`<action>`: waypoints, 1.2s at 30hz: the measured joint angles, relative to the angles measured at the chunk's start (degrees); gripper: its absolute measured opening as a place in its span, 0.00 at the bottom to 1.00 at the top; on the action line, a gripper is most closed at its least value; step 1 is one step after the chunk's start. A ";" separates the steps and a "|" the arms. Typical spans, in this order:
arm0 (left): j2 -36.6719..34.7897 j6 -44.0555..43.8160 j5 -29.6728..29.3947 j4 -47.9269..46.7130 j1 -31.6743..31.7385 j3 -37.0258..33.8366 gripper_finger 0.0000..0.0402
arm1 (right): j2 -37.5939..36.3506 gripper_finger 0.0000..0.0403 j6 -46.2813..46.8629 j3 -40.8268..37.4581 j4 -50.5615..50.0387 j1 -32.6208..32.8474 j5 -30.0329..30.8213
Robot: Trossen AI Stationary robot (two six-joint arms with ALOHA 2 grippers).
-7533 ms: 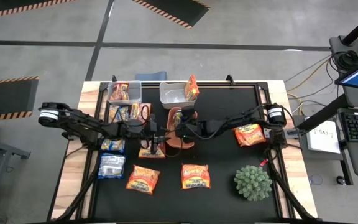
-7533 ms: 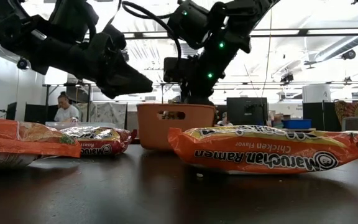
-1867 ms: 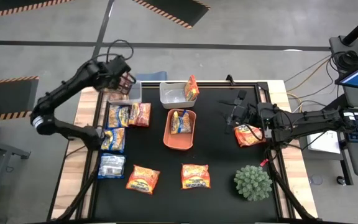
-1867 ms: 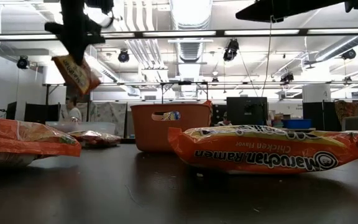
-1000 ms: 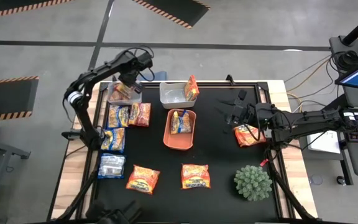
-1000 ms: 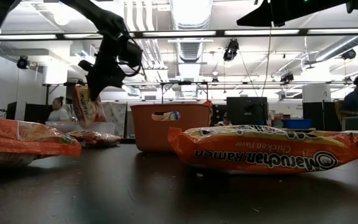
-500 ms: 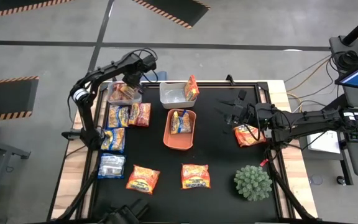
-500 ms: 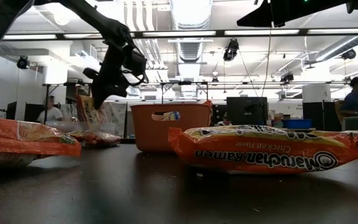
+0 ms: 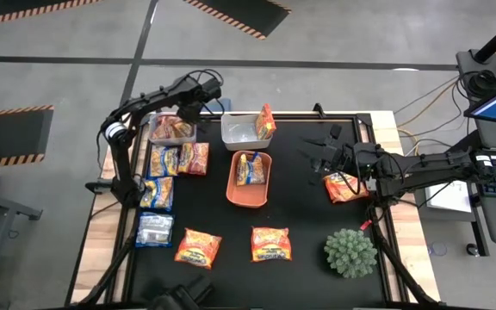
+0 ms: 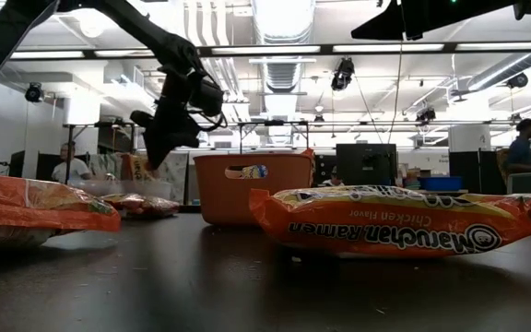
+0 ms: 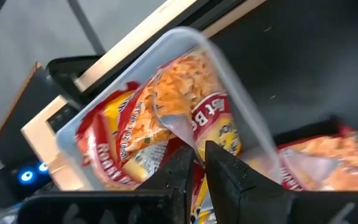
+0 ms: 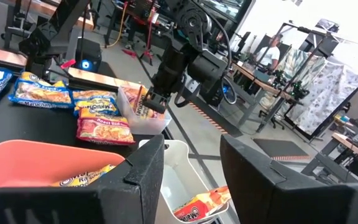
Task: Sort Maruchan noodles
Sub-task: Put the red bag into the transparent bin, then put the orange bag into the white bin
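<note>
Maruchan noodle packets lie flat on the black mat: a cluster at the left (image 9: 169, 160), two near the front (image 9: 198, 248) (image 9: 271, 244), one at the right (image 9: 346, 186). My left gripper (image 9: 183, 116) stands over the far-left clear bin (image 9: 158, 136), shut on an orange-red packet (image 11: 185, 99) that reaches down into the bin, where another red packet (image 11: 104, 143) lies. My right gripper (image 9: 321, 164) hovers open and level above the right packet, nothing between its fingers (image 12: 135, 180). My left gripper pinches the orange-red packet by its flat sealed end (image 11: 180, 129) between its two fingers. The fingers come from above, pointing steeply down. The packet hangs tilted below them inside the clear bin; whether its lower end rests on the packet beneath, I cannot tell.
A second clear bin (image 9: 241, 134) holds one packet standing against its right wall (image 9: 266, 122). An orange tray (image 9: 235, 191) at the middle holds a blue-and-yellow packet (image 9: 250, 168). A spiky green plant ball (image 9: 350, 251) sits front right. People show in the room beyond the table.
My left gripper has gone down toward the far-left clear bin and slightly toward the table's right, carrying the orange-red packet. The packet, earlier hanging clear above the bin, now reaches down into it.
</note>
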 joint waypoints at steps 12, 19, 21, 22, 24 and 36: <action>0.00 0.05 3.96 5.23 -3.45 -0.02 0.06 | 0.00 0.37 -0.04 0.00 0.02 0.00 0.02; 0.00 -0.08 3.96 6.88 -3.93 -0.04 0.06 | 0.00 0.36 -0.32 0.00 0.02 0.00 0.02; 0.00 -0.31 3.96 7.76 -4.04 -0.04 0.06 | 0.00 0.36 -0.37 0.00 0.00 0.00 0.02; 0.00 -0.58 3.96 8.37 -4.15 -0.06 0.06 | 0.00 0.36 -0.38 0.00 0.01 0.01 0.02; 0.00 -0.67 3.96 9.70 -4.27 -0.07 0.06 | 0.00 0.36 -0.45 -0.01 0.00 0.01 0.03; -1.95 3.42 3.96 8.66 -6.51 0.25 0.06 | 0.00 0.36 -0.40 -0.01 -0.09 0.02 0.04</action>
